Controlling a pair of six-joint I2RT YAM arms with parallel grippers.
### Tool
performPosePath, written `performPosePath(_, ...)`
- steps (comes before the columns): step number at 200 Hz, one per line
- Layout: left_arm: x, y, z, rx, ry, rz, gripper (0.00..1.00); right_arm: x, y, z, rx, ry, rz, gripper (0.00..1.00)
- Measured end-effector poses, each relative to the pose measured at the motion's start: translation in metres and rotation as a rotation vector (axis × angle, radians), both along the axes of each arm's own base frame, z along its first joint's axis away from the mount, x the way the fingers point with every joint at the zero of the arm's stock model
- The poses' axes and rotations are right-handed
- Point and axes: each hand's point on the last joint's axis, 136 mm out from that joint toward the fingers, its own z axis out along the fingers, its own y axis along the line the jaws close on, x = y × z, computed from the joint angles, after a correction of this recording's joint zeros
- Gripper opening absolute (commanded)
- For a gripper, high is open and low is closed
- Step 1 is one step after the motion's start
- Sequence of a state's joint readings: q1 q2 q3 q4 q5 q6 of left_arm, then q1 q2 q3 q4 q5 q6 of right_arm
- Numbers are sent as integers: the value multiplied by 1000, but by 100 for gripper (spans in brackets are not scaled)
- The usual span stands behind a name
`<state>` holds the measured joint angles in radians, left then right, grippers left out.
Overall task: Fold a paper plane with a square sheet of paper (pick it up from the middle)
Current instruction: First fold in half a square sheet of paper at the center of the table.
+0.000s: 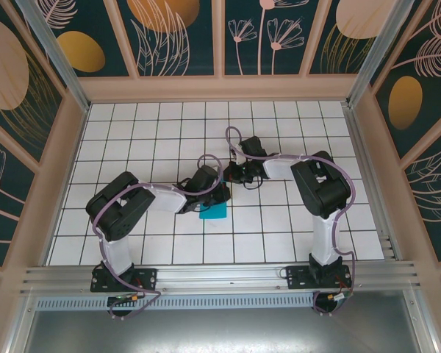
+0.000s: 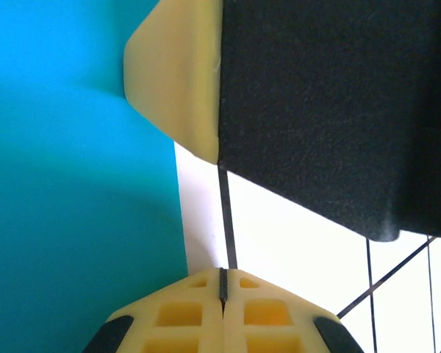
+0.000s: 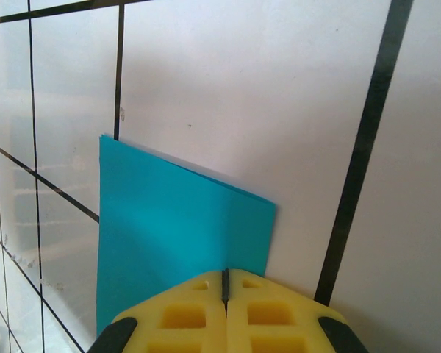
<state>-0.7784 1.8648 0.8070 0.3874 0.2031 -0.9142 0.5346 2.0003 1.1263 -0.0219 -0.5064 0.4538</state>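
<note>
One sheet of teal paper [image 1: 214,213] is counted (folded). Two arms are counted, the left arm [image 1: 125,206] and the right arm [image 1: 320,187]. Two grippers are counted, the left gripper [image 2: 223,285] and the right gripper [image 3: 225,283]. One tiled table [image 1: 132,147] is counted.

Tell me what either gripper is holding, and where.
Cannot tell. The right gripper, shut, meets the folded teal paper at its edge, pinching or merely pressing; the left gripper, shut, sits beside it.

legible text: none was found | labels, brands: none were readable | numbers, signs: none were readable
</note>
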Motion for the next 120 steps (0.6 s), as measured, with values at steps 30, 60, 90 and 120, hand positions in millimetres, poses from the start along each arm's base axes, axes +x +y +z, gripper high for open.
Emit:
performPosePath(30, -5, 1, 1, -29, 8, 6, 0, 0, 0, 0, 8, 5, 2, 0)
performPosePath(60, -16, 5, 0, -39, 22, 1, 0, 0, 0, 0, 12, 9, 4, 0)
performPosePath(90, -23, 8, 1, -39, 28, -5, 0, 0, 0, 0, 12, 9, 4, 0)
performPosePath(120, -26, 8, 1, -39, 26, -10, 0, 0, 0, 0, 12, 10, 4, 0)
